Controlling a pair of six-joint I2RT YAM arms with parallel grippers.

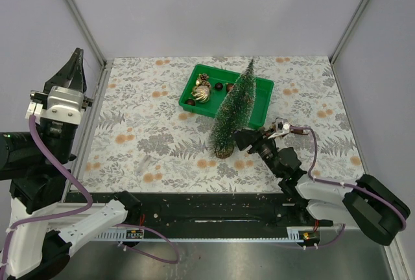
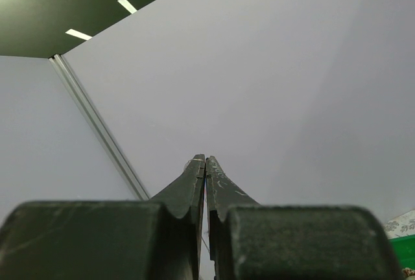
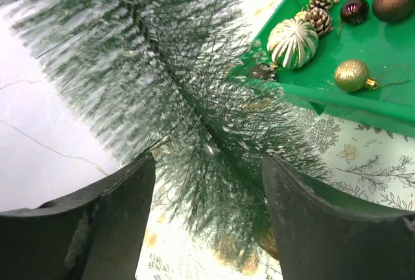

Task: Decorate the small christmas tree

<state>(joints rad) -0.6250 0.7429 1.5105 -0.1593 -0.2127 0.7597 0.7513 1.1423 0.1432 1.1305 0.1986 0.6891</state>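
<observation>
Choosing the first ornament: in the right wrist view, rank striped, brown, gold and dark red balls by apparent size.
1. Striped ball.
2. Brown ball.
3. Gold ball and dark red ball look about alike; the red lies farther back, so I won't rank them.

The small christmas tree [image 1: 235,113] stands at frame centre, screening the lower-right side of the green tray [image 1: 189,87]. The tray's left edge and the table [image 1: 130,119] at centre left lie open. The right gripper [image 1: 243,139] seems to crowd the tree's foot.

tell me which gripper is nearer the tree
Right. The right gripper is open around the lower part of the tree; the left gripper is raised far off to its left, shut.
</observation>
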